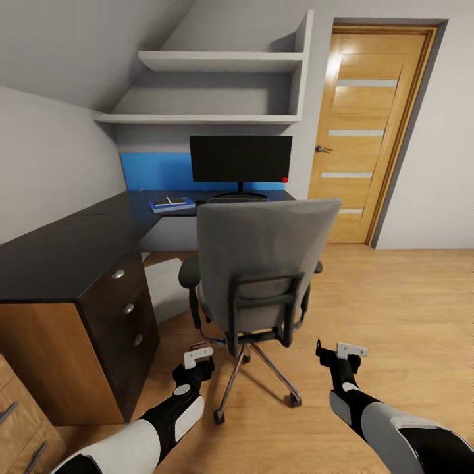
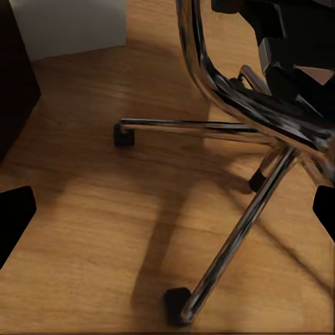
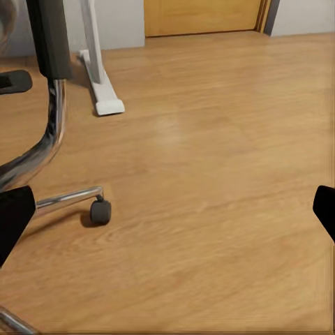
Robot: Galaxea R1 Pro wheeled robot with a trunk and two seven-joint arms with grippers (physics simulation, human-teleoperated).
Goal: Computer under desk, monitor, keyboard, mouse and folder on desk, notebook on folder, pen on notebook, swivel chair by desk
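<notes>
- The swivel chair (image 1: 263, 263) stands with its grey back toward the robot, pulled up in front of the black counter (image 1: 59, 253).
- On the far run of the counter the monitor (image 1: 241, 158) stands upright against the blue back panel (image 1: 155, 171).
- Just in front of the monitor's stand a slim dark strip, the keyboard (image 1: 237, 196), peeks over the chair back.
- To its left lies the blue folder (image 1: 172, 205), with the notebook (image 1: 166, 201) and a thin pen (image 1: 170, 200) on top.
- A pale box, the computer (image 1: 163, 284), sits under the counter beside the drawer unit (image 1: 125, 309).
- The left gripper (image 1: 197, 357) hovers low by the chair's chrome base (image 2: 237, 125), fingers spread wide, gripping nothing.
- The right gripper (image 1: 342, 351) hangs over bare wooden floor (image 3: 209, 174) to the chair's right, fingers likewise wide apart and empty.
- A wooden door (image 1: 365, 131) stands closed beyond.
</notes>
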